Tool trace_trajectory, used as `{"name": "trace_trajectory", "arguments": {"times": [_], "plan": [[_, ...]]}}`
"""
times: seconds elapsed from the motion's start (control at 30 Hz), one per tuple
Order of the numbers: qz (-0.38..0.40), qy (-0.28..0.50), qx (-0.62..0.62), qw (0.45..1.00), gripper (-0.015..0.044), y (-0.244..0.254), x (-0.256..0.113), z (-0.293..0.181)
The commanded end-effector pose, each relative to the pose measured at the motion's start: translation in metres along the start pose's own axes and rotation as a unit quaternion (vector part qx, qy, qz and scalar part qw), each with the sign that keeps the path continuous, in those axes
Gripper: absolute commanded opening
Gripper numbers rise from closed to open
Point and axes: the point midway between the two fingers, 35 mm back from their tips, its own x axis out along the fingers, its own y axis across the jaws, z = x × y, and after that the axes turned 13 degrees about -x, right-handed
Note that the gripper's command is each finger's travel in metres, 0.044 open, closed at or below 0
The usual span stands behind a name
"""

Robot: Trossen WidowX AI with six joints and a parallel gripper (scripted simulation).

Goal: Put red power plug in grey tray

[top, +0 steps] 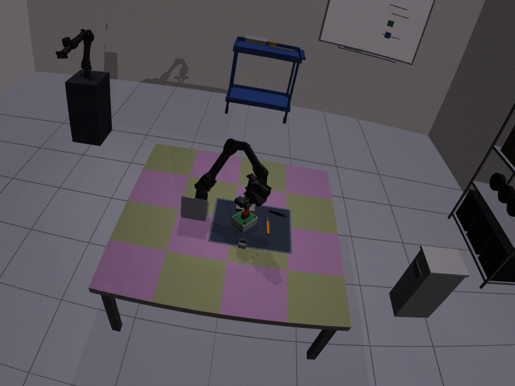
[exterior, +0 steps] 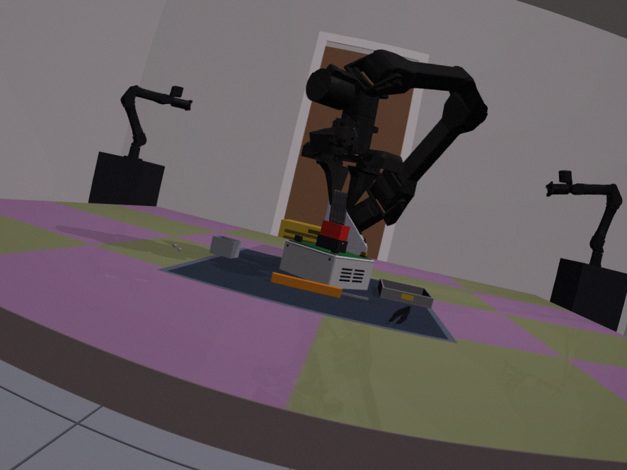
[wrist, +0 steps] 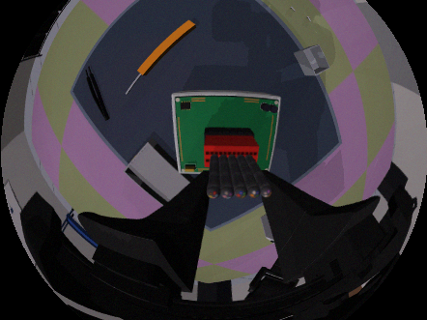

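Plainly, the gripper was clenched on the red plug, a finger on either side of its dark cables. The plug was at the black socket on the green circuit board, near the middle of the wrist frame; how deeply it was seated could not be told.

The grey tray stood apart from the plug, right of the board in the exterior view and at the lower left in the wrist view. A yellow label marked its side, any lettering too small to read. An orange-handled screwdriver lay on the dark mat, in the upper left of the wrist frame.

At the upper right of the top frame, a whiteboard carried blue and red strokes beside green and blue squares. The coloured ends of the cables faced the wrist camera.
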Motion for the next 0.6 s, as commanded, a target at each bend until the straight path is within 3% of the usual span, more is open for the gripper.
{"name": "trace_trajectory", "arguments": {"times": [0.0,0.4,0.57], "plan": [[0.002,-0.018,0.006,1.0,0.0,-0.004,-0.02,0.0],[0.003,-0.018,0.006,1.0,0.0,-0.004,0.006,0.001],[0.003,-0.018,0.006,1.0,0.0131,-0.004,0.006,0.001]]}}
